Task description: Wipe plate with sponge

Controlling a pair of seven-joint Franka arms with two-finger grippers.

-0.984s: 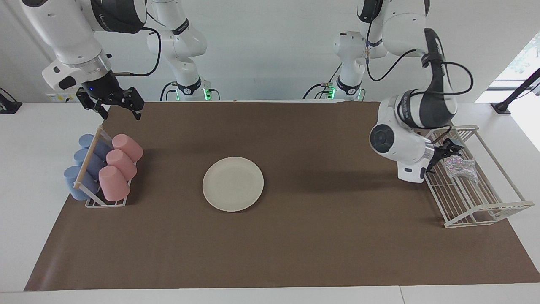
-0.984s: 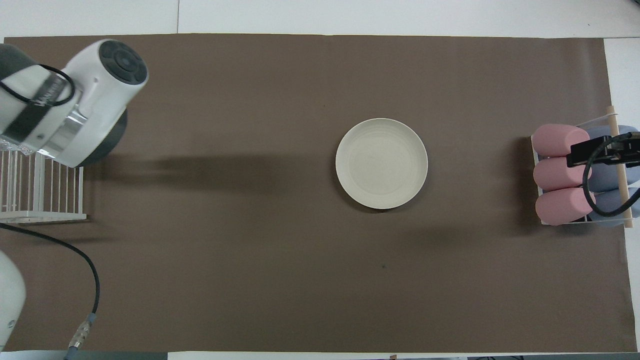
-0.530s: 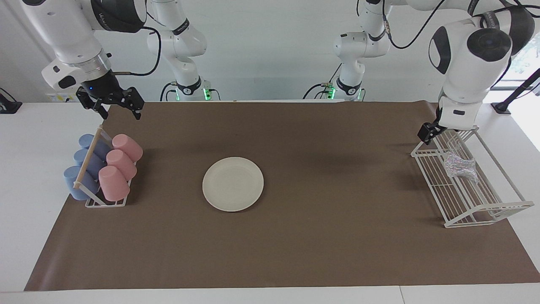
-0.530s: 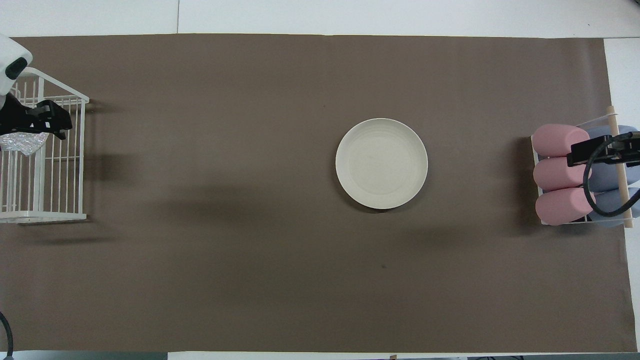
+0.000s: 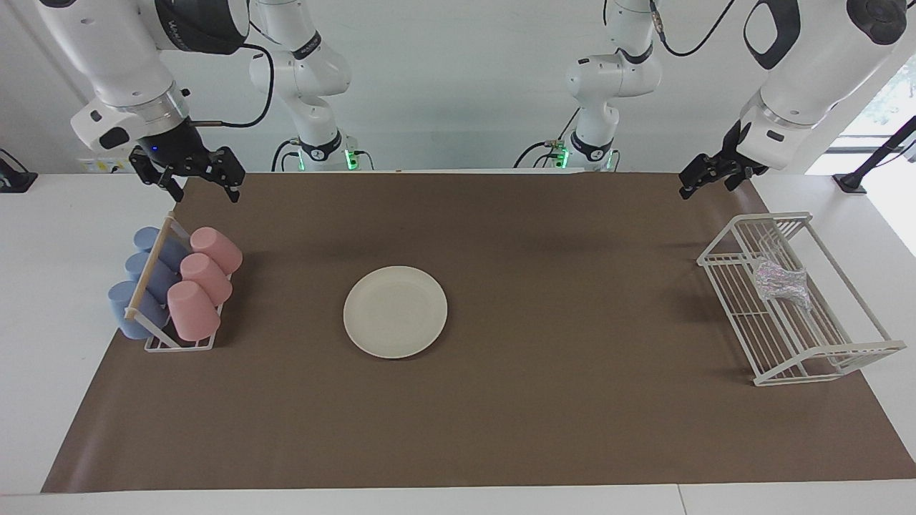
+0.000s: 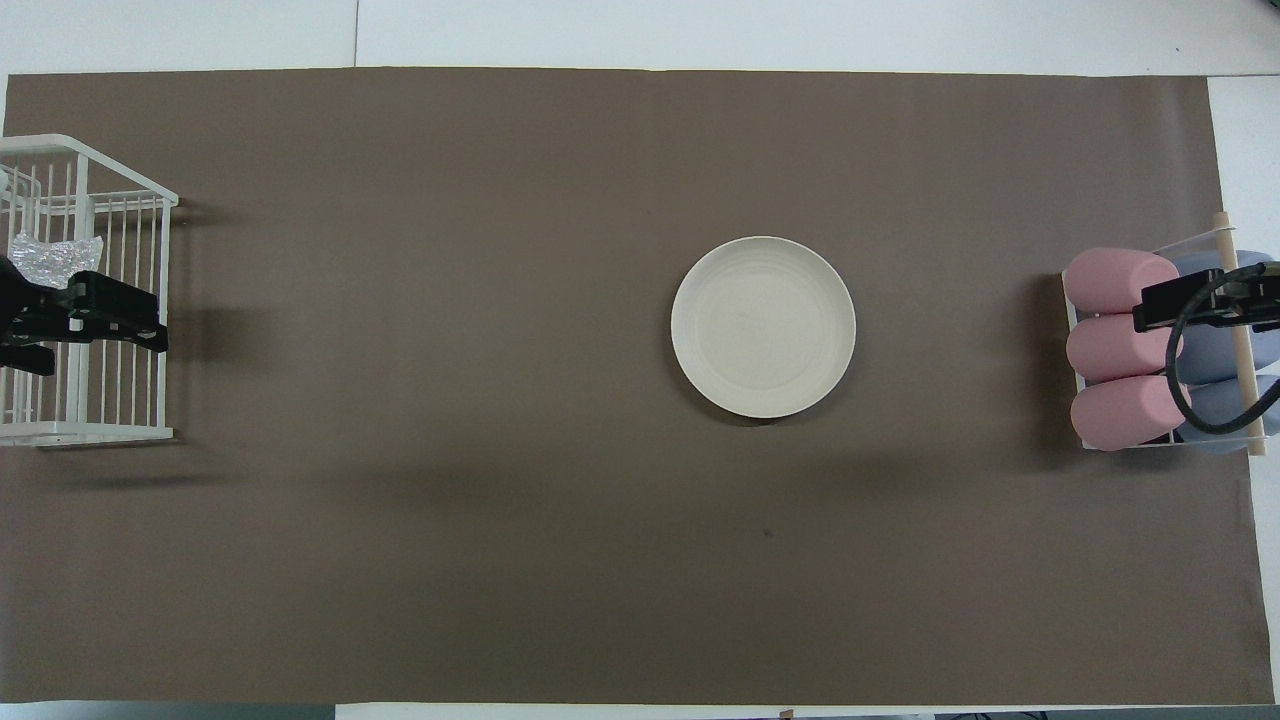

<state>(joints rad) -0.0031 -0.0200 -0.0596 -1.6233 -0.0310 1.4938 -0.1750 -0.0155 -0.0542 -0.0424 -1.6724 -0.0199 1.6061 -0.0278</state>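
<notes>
The cream-white plate [image 5: 395, 312] [image 6: 763, 327] lies bare in the middle of the brown mat. The glittery silver sponge [image 5: 780, 280] [image 6: 55, 255] rests inside the white wire rack [image 5: 830, 352] [image 6: 100, 433] at the left arm's end of the table. My left gripper [image 5: 707, 183] [image 6: 100, 345] hangs open and empty in the air, over the edge of the rack that lies nearest the robots, well above the sponge. My right gripper [image 5: 204, 189] [image 6: 1200, 303] waits open and empty, raised over the cup holder.
A holder of pink and blue cups [image 5: 172, 286] [image 6: 1150, 350] lying on their sides stands at the right arm's end. The brown mat [image 5: 572, 415] covers most of the table.
The left arm has risen out of the wire rack and swung back toward the robots, empty. The sponge stays in the rack. The right arm has not moved.
</notes>
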